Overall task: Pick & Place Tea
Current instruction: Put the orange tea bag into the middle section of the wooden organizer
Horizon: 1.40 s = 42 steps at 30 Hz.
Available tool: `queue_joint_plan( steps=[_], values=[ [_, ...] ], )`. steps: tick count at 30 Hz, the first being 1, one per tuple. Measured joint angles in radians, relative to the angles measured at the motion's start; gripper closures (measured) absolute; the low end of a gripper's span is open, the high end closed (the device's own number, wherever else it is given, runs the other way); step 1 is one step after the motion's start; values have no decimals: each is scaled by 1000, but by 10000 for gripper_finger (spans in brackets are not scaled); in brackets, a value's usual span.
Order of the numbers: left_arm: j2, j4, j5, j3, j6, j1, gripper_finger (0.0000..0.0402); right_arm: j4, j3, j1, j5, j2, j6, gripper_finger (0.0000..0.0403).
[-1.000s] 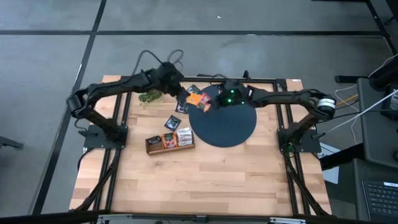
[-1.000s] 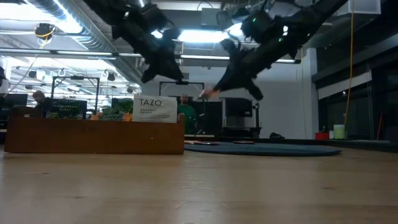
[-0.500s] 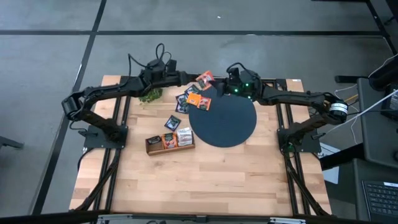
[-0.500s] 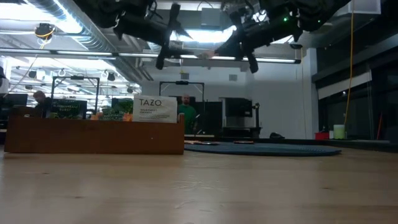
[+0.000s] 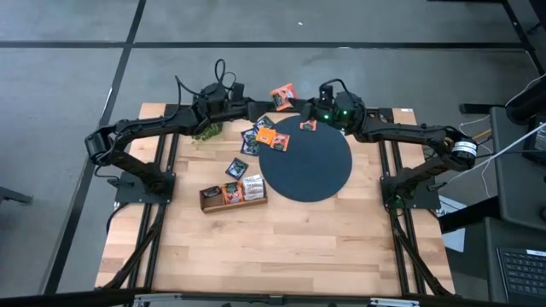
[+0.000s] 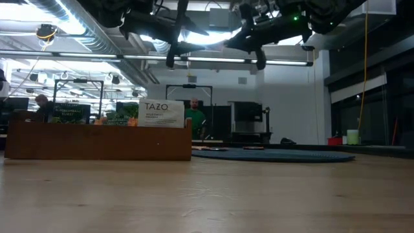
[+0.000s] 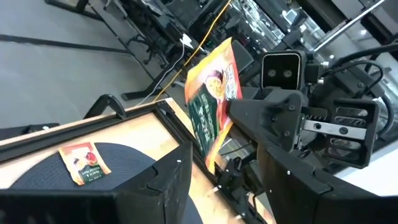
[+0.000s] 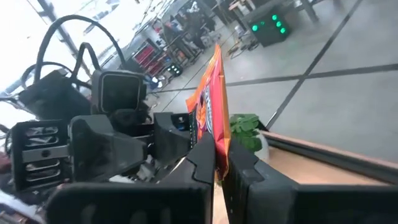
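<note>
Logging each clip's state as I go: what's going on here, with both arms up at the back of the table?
The right gripper is pinching an orange tea sachet in the air over the table's far edge. The left gripper faces it close by with fingers open, so this may be a handover. One sachet lies on the dark disc. Others sit by its left rim, and a few stand in the wooden tray.

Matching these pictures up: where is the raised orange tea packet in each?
High view: orange sachet just beyond the far edge of the dark disc, between the arms.
Low view: cannot make it out.
Left wrist view: centre, above the dark disc.
Right wrist view: centre, in the right gripper.
Landmark: the dark disc.
</note>
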Motion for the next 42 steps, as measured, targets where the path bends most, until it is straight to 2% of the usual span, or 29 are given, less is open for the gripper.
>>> queue_joint_plan(
  steps=[10, 15, 19, 28, 36, 42],
  values=[
    [0, 96, -41, 0, 29, -20, 228, 53, 0, 0, -87, 1, 76, 387],
    [-1, 123, -52, 0, 22, -39, 245, 79, 0, 15, -90, 1, 73, 387],
    [0, 120, -58, 0, 26, -59, 281, 98, 0, 16, -90, 1, 72, 387],
    [0, 119, -110, 0, 29, -68, 393, 114, 0, 19, -99, 1, 72, 387],
    [0, 119, -93, 0, 51, -68, 398, 109, 0, 18, -121, 1, 64, 380],
    [0, 119, -34, 0, 63, -68, 399, 64, 0, 19, -289, 1, 13, 332]
  ],
)
